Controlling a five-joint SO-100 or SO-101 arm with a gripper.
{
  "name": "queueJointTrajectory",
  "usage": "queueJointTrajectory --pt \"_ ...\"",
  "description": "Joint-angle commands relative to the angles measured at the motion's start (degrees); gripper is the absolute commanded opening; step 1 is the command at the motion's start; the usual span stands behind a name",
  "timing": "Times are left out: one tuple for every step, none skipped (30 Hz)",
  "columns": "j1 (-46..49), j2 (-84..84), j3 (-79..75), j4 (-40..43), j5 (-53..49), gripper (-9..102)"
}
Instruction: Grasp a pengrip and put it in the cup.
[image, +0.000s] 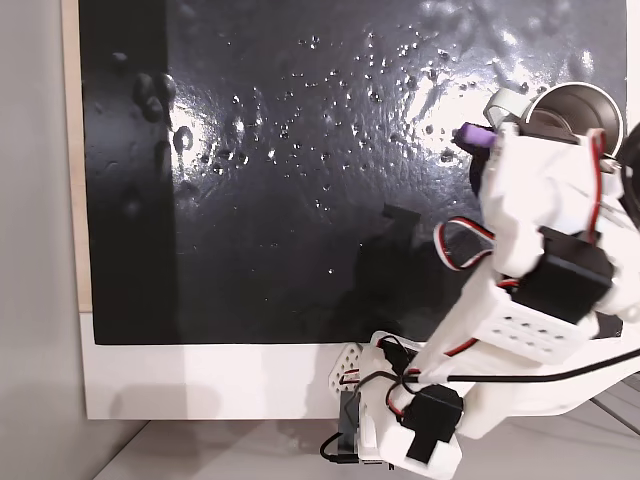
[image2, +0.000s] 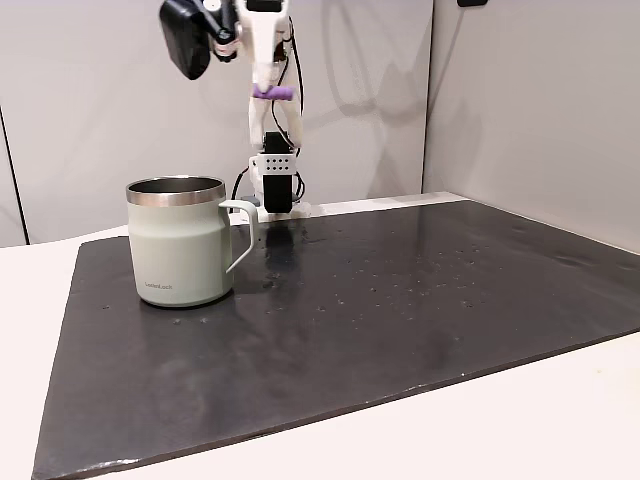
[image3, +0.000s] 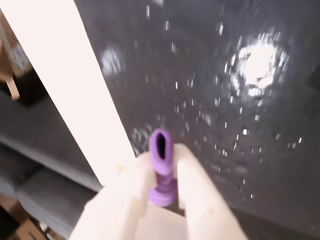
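My claw is closed snugly on the pengrip, and in the wrist view the two pale fingers press on the purple tube from either side. Its open end pokes out past my fingertips, the hollow dark inside, while its ribbed lower part sits deep between the fingers. Beyond it that view is blurred: a dark, speckled mat with bright glints, and a pale strip along the mat's left edge.

In a fixed view from the front, I hold the pengrip high in the air, well above the mat, with my claw pointing down. The tube lies crosswise in the grip, sticking out a little on each side. Below and to the left in that view stands the cup, upright near the mat's back left corner, its handle turned to the right and its steel rim shining. The pengrip is up and to the right of the cup's mouth, apart from it.

From the other fixed view, looking down, the pengrip juts from my claw just beside the cup, which sits at the mat's upper right corner, partly covered by my white arm.
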Motion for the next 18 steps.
queueJointTrajectory --pt "6.94 -1.85 -1.93 -1.41 -4.31 0" --pt "8.09 -3.43 -2.99 -1.76 -4.92 0" --pt "9.14 -5.19 -4.22 -2.11 -5.54 0" --pt "10.02 -7.03 -5.80 -2.11 -5.89 0" --pt "10.81 -8.96 -7.82 -2.11 -6.24 0" --pt "11.43 -10.90 -9.84 -2.11 -6.68 0" --pt "12.04 -12.74 -12.04 -2.11 -6.86 0" --pt "12.57 -14.68 -14.33 -2.11 -6.94 0" --pt "12.92 -16.70 -17.05 -1.85 -7.12 0" --pt "13.27 -18.72 -20.04 -0.97 -7.21 0" --pt "13.54 -20.74 -23.03 -0.09 -7.29 0" --pt "13.89 -21.88 -24.43 0.00 -7.29 0" --pt "14.15 -22.94 -25.75 0.00 -7.29 0" --pt "14.41 -23.73 -26.89 0.00 -7.29 0" --pt "14.68 -24.35 -27.60 0.00 -7.29 0" --pt "14.77 -24.70 -27.77 0.00 -7.38 0" --pt "14.77 -24.79 -27.77 0.09 -7.47 0" --pt "14.77 -24.79 -27.33 0.18 -7.65 0"
